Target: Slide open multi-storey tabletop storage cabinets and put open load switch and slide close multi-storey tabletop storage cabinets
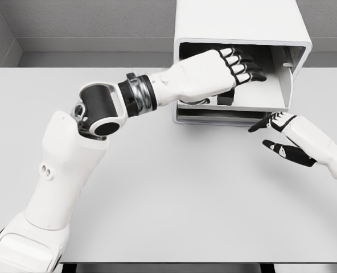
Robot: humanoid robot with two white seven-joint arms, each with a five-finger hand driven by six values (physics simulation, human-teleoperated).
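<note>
The white multi-storey cabinet [237, 20] stands at the table's far right, and its upper drawer [282, 85] is slid out toward me. My left hand [245, 65] reaches into that drawer from the left, its fingers stretched out and relaxed. A dark block, the load switch [226, 98], lies in the drawer just under the palm. I cannot tell whether the hand touches it. My right hand [276, 133] hovers open near the drawer's front right corner, fingers spread and holding nothing.
The cabinet sits on a white table [174, 193], and a lower drawer front [214, 117] stays shut beneath the open one. My left forearm and elbow [103, 108] stretch across the table's left half. Grey walls close off the back.
</note>
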